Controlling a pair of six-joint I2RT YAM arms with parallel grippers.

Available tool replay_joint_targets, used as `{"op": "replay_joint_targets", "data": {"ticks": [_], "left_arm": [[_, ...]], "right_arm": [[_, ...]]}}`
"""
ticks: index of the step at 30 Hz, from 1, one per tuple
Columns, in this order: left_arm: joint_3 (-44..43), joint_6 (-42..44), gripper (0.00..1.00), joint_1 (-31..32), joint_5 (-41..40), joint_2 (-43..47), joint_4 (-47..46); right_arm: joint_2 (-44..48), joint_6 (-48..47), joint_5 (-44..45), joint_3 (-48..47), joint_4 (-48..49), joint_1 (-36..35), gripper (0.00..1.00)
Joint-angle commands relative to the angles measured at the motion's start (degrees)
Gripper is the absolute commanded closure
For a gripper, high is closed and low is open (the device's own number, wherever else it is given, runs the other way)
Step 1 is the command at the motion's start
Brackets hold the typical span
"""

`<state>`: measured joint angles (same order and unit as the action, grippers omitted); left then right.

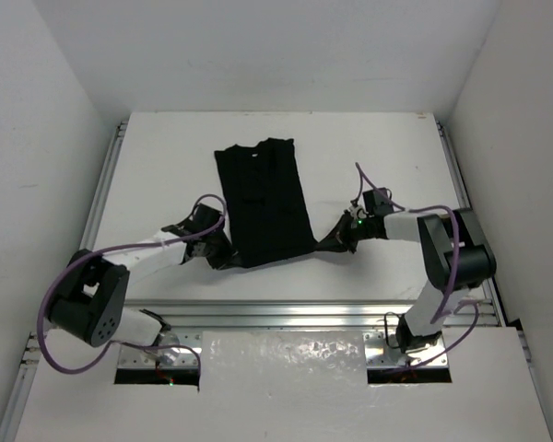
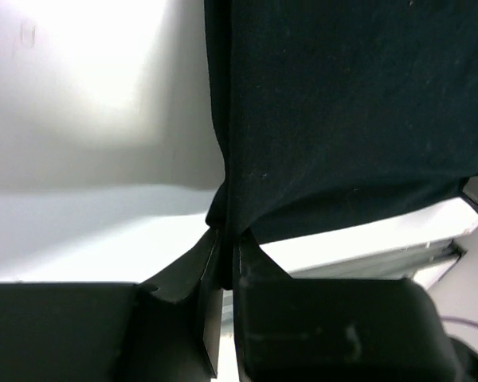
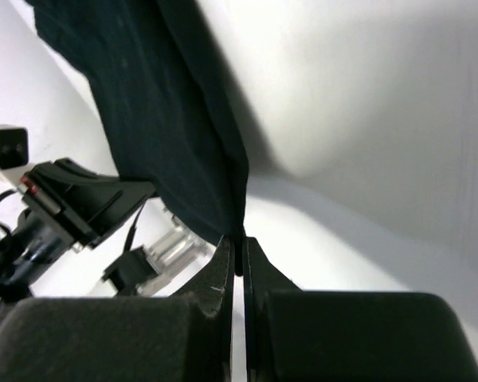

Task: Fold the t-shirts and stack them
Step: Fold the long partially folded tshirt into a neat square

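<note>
Your shirt [image 1: 263, 203] lay mid-tabletop [image 1: 166, 157], already narrowed lengthwise; the left gripper [image 1: 229, 256] and right gripper [image 1: 327, 244] were each clamped on one near corner. The crosswise fold looked not yet done

Top view looks down on the whole table [image 1: 378, 157]; both wrist views sit close against the same t-shirt [image 1: 263, 203]
</note>
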<state>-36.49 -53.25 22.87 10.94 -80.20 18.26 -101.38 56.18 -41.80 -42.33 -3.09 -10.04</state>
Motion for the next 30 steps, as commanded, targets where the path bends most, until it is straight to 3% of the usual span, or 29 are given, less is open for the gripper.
{"op": "replay_joint_targets", "data": {"ticks": [1,5,10,17,25,30], "left_arm": [[0.9,0.5,1.0,0.2,-1.8,5.0,9.0],[-3.0,1.1,1.0,0.1,-2.3,9.2,13.9],[-11.8,2.2,1.0,0.0,-2.4,8.9,19.0],[-25.4,6.6,1.0,-2.4,-3.4,2.5,23.0],[-33.0,14.0,1.0,-8.3,12.8,-6.1,16.0],[-35.0,14.1,1.0,-8.5,15.7,-10.5,15.1]], "right_arm": [[7.3,7.5,1.2,4.9,5.3,0.6,1.0],[14.1,10.6,0.4,6.9,4.9,0.0,1.0],[19.1,11.2,1.5,0.3,-2.3,-0.2,1.0],[17.3,12.9,3.6,-11.5,-7.8,-0.2,1.0],[13.8,14.0,3.7,-19.6,-9.2,-0.2,1.0],[12.5,14.3,3.0,-21.0,-8.8,-0.2,1.0]]}}
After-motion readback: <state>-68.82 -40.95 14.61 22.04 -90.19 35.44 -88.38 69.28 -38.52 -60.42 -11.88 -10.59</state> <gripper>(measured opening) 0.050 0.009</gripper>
